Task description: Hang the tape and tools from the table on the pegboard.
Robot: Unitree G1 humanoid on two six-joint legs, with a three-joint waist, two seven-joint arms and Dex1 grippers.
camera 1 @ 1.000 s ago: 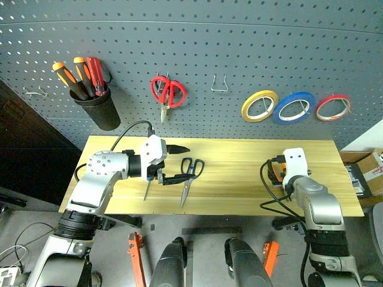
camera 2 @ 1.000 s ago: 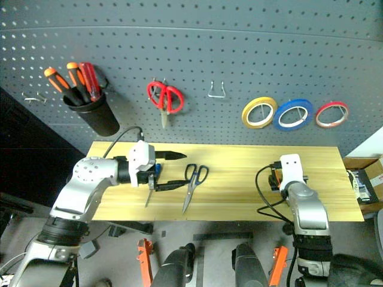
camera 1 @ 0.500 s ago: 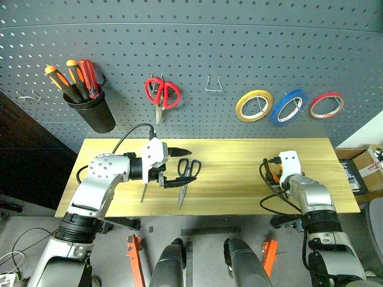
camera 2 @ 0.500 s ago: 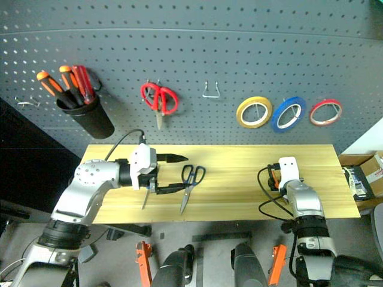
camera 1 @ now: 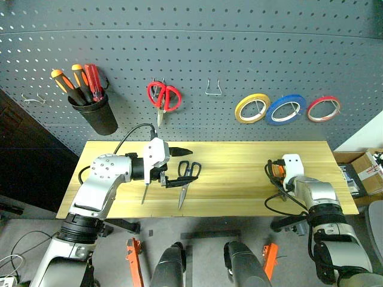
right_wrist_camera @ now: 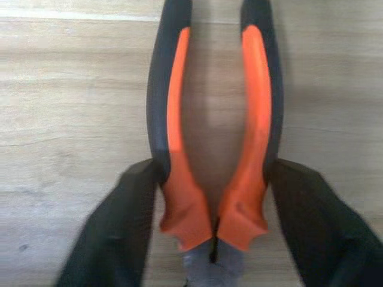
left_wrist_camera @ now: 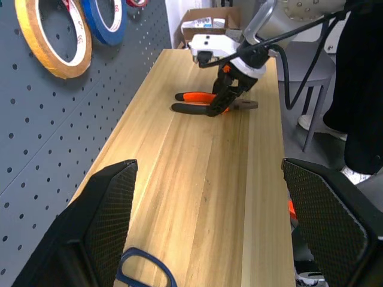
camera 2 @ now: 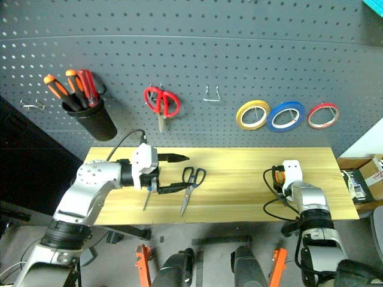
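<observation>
- Pliers [right_wrist_camera: 212, 155] lie flat on table [camera 1: 239, 191], right end, handles toward pegboard [camera 1: 239, 48]; right gripper [left_wrist_camera: 222, 103] down over them, a finger on either side at the hinge end, pads touching the handles' outer edges. Closing on them I'd say; firm grip not certain yet.
- Left gripper [camera 1: 178, 165] hovers w/ fingers spread wide, empty, beside dark scissors [camera 1: 187, 178] & blue screwdriver [camera 1: 146, 192], both on the wood. Prob. parked for the next pick.
- Blue tape [camera 1: 286, 109] already on its hook, btw yellow & red rings.

Red-handled scissors [camera 1: 163, 97], yellow tape ring [camera 1: 255, 108], red tape ring [camera 1: 324, 108], black cup [camera 1: 94, 113].
</observation>
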